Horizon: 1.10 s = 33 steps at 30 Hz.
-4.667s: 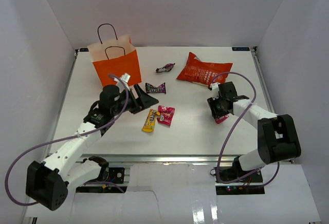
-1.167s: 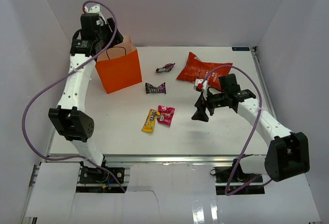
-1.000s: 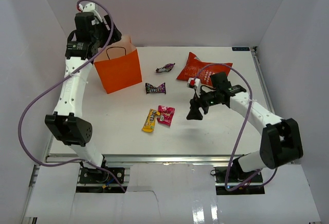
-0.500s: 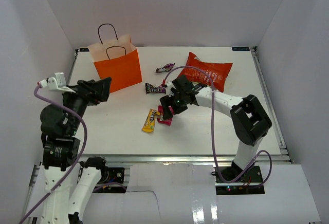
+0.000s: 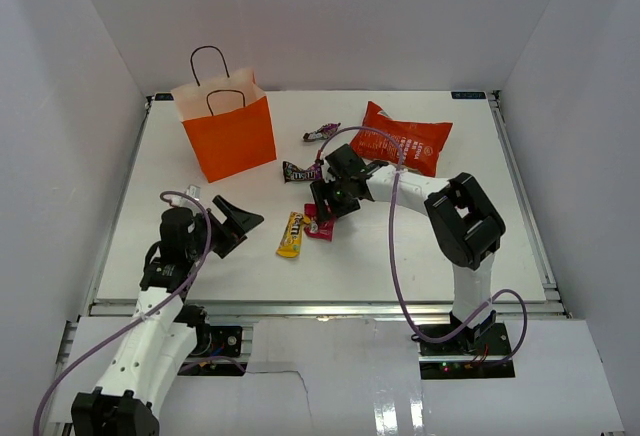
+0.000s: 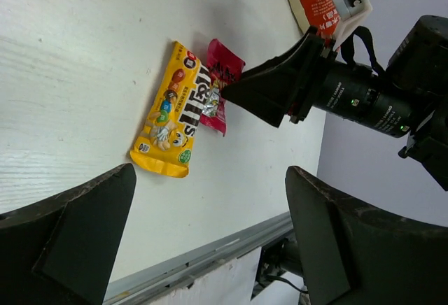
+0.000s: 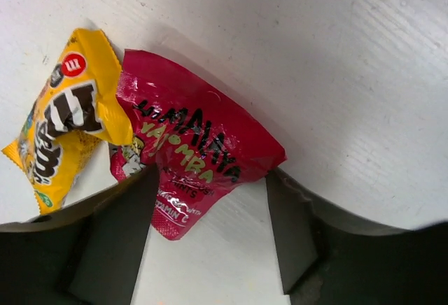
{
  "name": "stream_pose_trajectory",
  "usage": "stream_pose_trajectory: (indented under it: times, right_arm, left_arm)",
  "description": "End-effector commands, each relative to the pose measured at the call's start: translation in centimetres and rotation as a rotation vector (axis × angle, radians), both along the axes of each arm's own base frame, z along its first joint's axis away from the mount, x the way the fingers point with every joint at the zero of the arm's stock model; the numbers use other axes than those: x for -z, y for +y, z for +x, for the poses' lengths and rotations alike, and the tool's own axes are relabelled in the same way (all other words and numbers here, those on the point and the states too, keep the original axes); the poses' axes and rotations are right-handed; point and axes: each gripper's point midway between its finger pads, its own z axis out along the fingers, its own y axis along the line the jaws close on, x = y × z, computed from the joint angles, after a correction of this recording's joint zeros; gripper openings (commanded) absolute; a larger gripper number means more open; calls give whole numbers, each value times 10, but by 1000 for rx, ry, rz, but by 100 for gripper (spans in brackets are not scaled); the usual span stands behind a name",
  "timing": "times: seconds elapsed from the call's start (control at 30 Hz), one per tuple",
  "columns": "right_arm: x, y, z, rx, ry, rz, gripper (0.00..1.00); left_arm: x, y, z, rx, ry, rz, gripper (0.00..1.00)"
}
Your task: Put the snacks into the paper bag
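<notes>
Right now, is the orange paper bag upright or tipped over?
Upright. The orange paper bag stands on its base with its open mouth facing up. Cannot tell whether anything lies inside.

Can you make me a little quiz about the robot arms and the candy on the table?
1. True or false: the red chip bag lies on the table, outside the orange paper bag.
2. Which snack lies between the fingers of the right gripper? A: the yellow packet. B: the pink packet. C: the dark purple packet.
3. Fill in the gap: the left gripper holds nothing, and its jaws are ____.
Key: 1 true; 2 B; 3 open.
</notes>
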Motion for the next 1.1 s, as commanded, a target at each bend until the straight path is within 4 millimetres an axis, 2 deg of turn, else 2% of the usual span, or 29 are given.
stream_pose_trajectory:
  times: [0.0,0.07,0.1,0.17,0.27,0.43,0.47,0.53,0.57,0.6,0.63,0.67,0.8,0.93,1.07]
  right_arm:
    - [20,-2,6,16,-15,-49,59]
    - [28,-6,8,6,-18,-71,48]
    - [33,-9,9,7,-22,-90,37]
    - [39,-14,10,3,-26,-105,30]
    - [40,-20,14,-2,-39,-107,8]
    - [25,-24,21,-52,-75,-26,8]
    - [14,-28,25,-53,-98,1,8]
    - [7,-28,22,-109,-121,48,8]
    - [-6,-26,22,-144,-151,85,8]
    - [-8,-27,17,-167,-154,101,8]
    - [-19,-25,16,-189,-173,135,8]
    - [-28,-18,6,-277,-166,203,8]
    - [-48,-14,-13,-423,-175,331,8]
    - [-64,-19,-12,-441,-184,395,8]
    - [-73,-23,-11,-442,-191,429,8]
  left_arm:
    - [-8,-14,4,50,-23,-79,98]
    - [-1,-16,4,53,1,-89,98]
    - [6,-19,3,63,28,-92,98]
    - [8,-23,4,67,30,-102,98]
    - [10,-32,5,84,35,-105,98]
    - [15,-53,4,140,42,-95,98]
    - [15,-58,8,153,38,-95,98]
    - [14,-69,9,190,29,-85,98]
    - [16,-77,12,213,43,-73,98]
    - [16,-80,14,228,39,-57,98]
    - [15,-84,17,239,35,-49,98]
    - [14,-91,22,258,40,-38,98]
    - [8,-105,42,285,10,5,98]
    - [6,-122,59,326,-1,31,98]
    - [17,-141,64,373,14,62,98]
